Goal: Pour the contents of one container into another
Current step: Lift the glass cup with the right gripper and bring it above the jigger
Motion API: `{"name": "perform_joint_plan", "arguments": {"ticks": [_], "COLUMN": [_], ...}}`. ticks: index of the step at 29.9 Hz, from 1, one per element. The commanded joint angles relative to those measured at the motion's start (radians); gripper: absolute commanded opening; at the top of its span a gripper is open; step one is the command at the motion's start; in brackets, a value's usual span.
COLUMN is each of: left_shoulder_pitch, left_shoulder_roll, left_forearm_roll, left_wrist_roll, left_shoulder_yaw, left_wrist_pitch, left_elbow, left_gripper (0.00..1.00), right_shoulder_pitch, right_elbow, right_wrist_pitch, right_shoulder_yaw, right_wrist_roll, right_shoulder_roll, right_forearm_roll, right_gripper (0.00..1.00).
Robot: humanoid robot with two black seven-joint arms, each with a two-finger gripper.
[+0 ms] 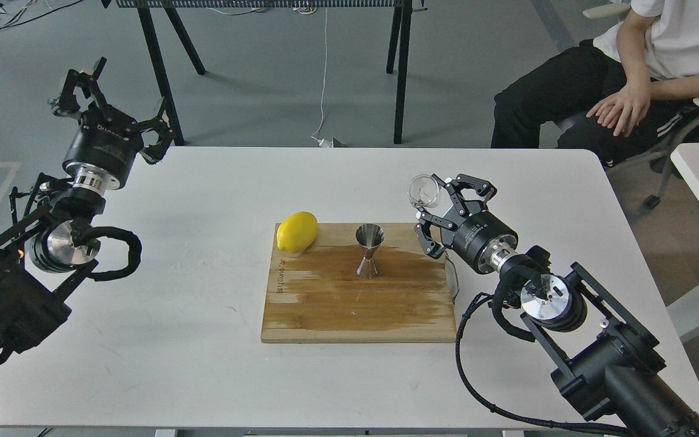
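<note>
Head view of a white table point(204, 340) bearing a wooden cutting board point(325, 309) whose upper and middle surface is darkened by a wet stain. The steel jigger point(369, 251) stands upright on the far middle of the board, open cone upward, with a lemon point(297, 232) resting on the board's far left corner, well apart from it. The right gripper point(433, 209) comes in from the lower right and holds the small clear glass cup point(423, 190) between its fingers; the cup is raised off the table, tilted with its mouth turned toward the left, and sits above the table just beyond the board's far right corner, near the jigger but not yet over it. Whether the cup contains any liquid cannot be told from this view. The left gripper point(110, 103) hangs above the far left edge of the table with its fingers spread wide and nothing between them, taking no evident part in the work. A seated person point(622, 79) is visible beyond the far right corner of the table. The step in hand appears to be the carry of the cup toward the jigger. The next move calls for bringing the cup's lip above the jigger's narrow upper cone, then tipping it gently, since the target mouth is small and the jigger, light and narrow-waisted, could be knocked over by contact.
</note>
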Motion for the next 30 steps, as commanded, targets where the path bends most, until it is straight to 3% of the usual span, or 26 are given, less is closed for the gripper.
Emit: {"name": "perform_joint_plan", "arguments": {"ticks": [1,6,17,30], "left_shoulder_pitch": [-0.002,-0.002,0.000,0.003], "left_shoulder_roll": [0.000,0.000,0.014,0.016], "left_forearm_roll": [0.000,0.000,0.000,-0.002], "left_wrist_roll": [0.000,0.000,0.000,0.000], "left_shoulder_yaw": [0.001,0.004,0.004,-0.005], "left_wrist_pitch": [0.000,0.000,0.000,0.000], "left_elbow": [0.000,0.000,0.000,-0.006], "left_gripper": [1.00,1.00,1.00,1.00], "right_shoulder_pitch": [0.022,0.031,0.039,0.059], "right_elbow": [0.014,0.028,0.034,0.026], "right_wrist_pitch": [-0.027,-0.041,-0.078,-0.089], "right_shoulder_yaw": [-0.050,-0.109,-0.198,-0.228], "right_wrist_roll": [0.003,0.017,0.050,0.075], "right_shoulder_roll": [0.002,0.016,0.016,0.014], "right_forearm_roll": [-0.118,-0.316,-0.528,-0.551], "right_gripper": [0.31,0.31,0.31,0.31]}}
